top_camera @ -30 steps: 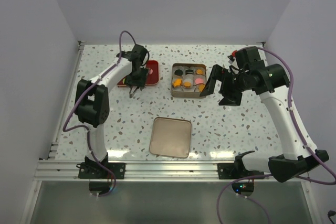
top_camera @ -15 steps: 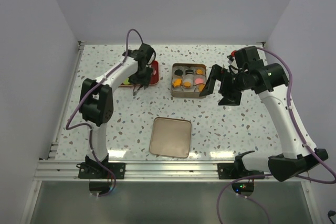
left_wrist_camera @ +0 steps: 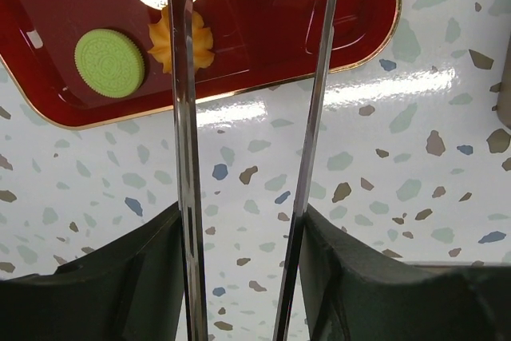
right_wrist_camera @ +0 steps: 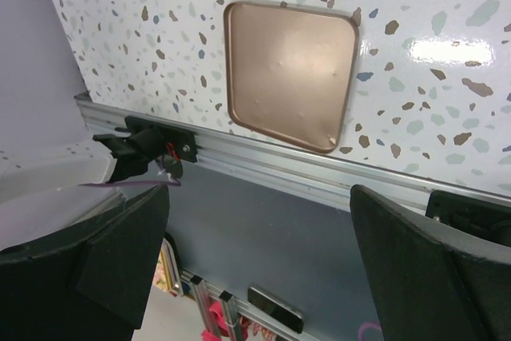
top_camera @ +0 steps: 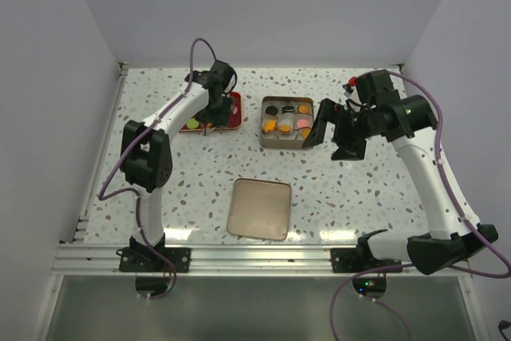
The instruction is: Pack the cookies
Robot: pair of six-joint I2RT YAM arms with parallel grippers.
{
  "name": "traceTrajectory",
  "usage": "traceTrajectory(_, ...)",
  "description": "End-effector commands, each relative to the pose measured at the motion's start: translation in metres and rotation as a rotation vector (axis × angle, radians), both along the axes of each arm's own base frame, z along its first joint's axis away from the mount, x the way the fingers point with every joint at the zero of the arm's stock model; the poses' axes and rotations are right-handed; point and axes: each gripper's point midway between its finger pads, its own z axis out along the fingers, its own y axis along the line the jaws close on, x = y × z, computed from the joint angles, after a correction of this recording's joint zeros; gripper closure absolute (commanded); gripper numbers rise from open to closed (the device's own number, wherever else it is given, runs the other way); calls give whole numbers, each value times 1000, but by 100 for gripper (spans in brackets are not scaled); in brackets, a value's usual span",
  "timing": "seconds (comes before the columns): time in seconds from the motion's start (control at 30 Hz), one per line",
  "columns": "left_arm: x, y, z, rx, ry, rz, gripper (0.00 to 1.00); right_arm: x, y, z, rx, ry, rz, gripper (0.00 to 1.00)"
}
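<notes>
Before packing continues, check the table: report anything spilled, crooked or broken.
Nothing looks spilled or broken: the cookies sit inside the red tray and the tin. Only the lid lies slightly crooked on the table, apart from the tin.

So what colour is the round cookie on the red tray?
The round cookie is light green, seen best in the left wrist view.

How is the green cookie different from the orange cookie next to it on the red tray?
The green cookie is a plain round disc with a ridged rim; the orange cookie has a wavy, flower-like edge. The green cookie shows whole, while a metal finger crosses in front of the orange cookie. Both lie flat, side by side, on the red tray.
</notes>
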Motion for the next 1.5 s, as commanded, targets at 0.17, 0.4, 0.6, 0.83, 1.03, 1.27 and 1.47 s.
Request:
traceTrajectory(0.17,-9,-2,36,-43,-64,21,43,-5,-3,-3,-15,4,43,1)
traceTrajectory(0.4,-14,-4,49,-61,-80,22,44,-6,-3,-8,-16,18,58,1)
traceTrajectory(0.6,-22,-3,43,-49,-42,20,45,-5,-2,-9,-17,17,77,1)
traceTrajectory(0.83,-35,-11,27,-31,1,-15,45,-4,-3,-11,-24,20,91,1)
traceTrajectory(1.03,-35,-19,20,-8,7,-31,45,-5,-5,-13,-33,27,100,1)
traceTrajectory(1.27,-28,-14,12,88,9,-21,45,-6,-7,-13,-39,29,105,1)
traceTrajectory(1.47,-25,-13,7,114,17,-22,45,-4,-9,-12,-43,27,102,1)
